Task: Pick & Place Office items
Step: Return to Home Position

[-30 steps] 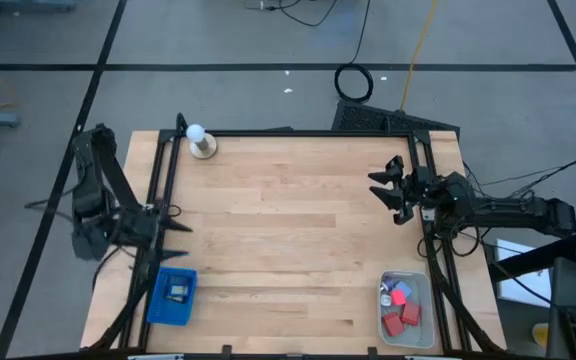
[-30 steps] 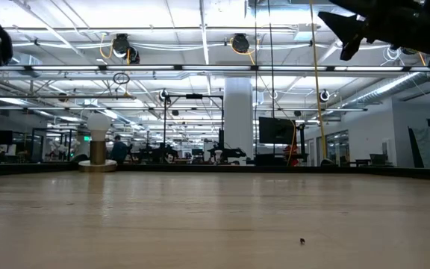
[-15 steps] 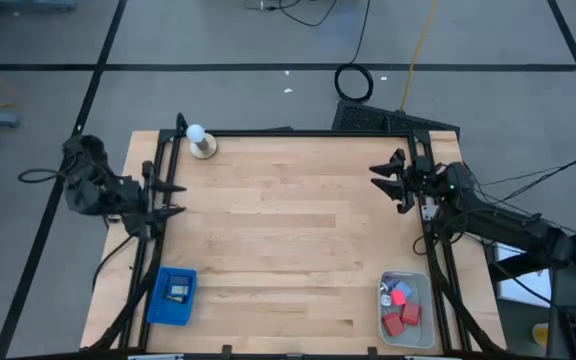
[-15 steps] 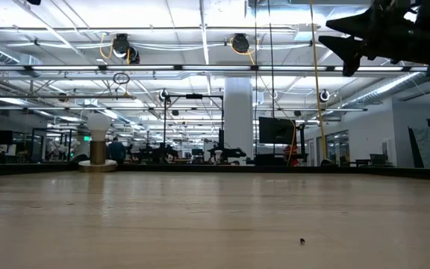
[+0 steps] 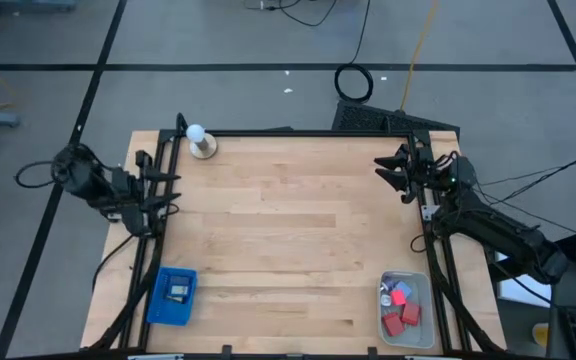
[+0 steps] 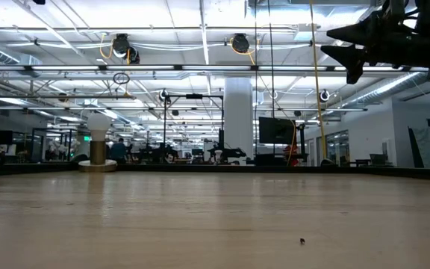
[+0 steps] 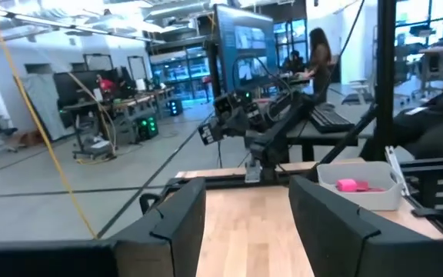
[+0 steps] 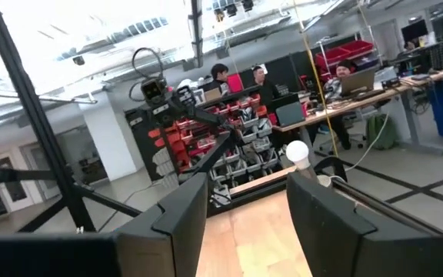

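Your left gripper [image 5: 165,190] and right gripper [image 5: 393,172] hang at opposite sides of the table [image 5: 298,230], jaws apart, apparently empty. The red blocks [image 5: 400,312] lie in the pale bin [image 5: 408,275], nearer your right.

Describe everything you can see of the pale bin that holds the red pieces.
The pale bin is a rectangular box, open on top, of translucent grayish plastic as it looks, with rounded corners. It stands flat on the wooden table, in the corner on the right arm's side at the high view's lower edge. Inside lie red blocks, a blue bit and a whitish bit. Neither the left gripper nor the right gripper touches it.
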Controlling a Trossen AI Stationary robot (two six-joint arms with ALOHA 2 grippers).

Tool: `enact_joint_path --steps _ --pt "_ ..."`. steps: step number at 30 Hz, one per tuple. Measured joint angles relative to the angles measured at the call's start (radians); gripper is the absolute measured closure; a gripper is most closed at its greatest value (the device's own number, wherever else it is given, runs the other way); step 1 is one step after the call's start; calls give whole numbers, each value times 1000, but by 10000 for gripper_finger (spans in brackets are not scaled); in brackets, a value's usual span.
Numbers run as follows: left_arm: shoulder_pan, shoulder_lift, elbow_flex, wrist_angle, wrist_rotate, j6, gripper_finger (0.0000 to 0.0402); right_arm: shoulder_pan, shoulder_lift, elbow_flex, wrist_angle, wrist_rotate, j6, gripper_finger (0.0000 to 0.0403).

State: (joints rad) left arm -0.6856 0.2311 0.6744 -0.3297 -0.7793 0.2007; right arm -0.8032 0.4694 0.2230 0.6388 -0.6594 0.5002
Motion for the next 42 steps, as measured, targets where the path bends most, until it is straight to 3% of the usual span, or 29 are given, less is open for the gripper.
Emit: enact_joint_path --steps 7,10,20,26,33,42 --pt "121 2 -166 176 83 -1 215 -16 0 0 9 1 12 229" --pt "207 1 -205 236 202 1 215 -16 0 0 28 2 23 229" --pt "580 61 -209 216 610 -131 215 -16 0 0 106 2 64 229" --pt "770 165 -251 269 775 -185 215 -14 1 0 96 -2 63 229" --pt "882 164 -398 421 908 -233 215 -13 3 0 75 -48 63 229" --pt "907 82 -495 435 911 -237 215 -13 3 0 29 -77 31 229"
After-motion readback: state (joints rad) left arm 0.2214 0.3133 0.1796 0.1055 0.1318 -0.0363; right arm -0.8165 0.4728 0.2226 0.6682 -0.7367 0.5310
